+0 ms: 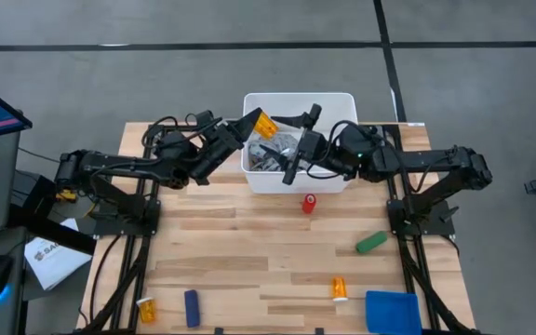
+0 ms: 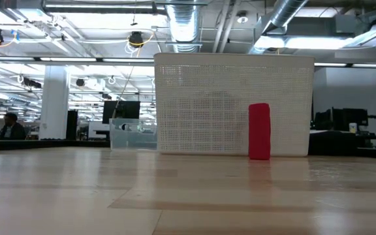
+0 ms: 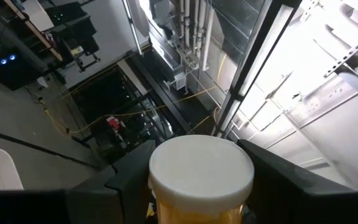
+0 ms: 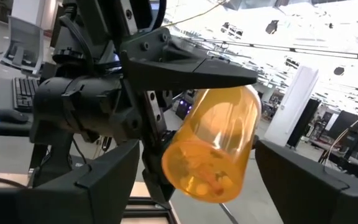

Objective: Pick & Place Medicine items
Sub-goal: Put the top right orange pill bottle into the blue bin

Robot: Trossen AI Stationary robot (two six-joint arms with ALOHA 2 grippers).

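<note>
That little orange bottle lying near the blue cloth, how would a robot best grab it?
Grip the bottle around its orange body, coming straight down from above. It lies on its side on the table, so fingers can close across the round barrel. The right gripper, open over the bin, is the nearer one.

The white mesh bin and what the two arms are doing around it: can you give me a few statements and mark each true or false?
1. The left gripper holds an orange translucent pill bottle over the white mesh bin. True.
2. The right gripper is parked at the table's near edge. False: it is at the bin.
3. A small red cylinder stands in front of the bin. True.
4. The blue cloth lies inside the bin. False: it lies at the table's near right corner.
</note>
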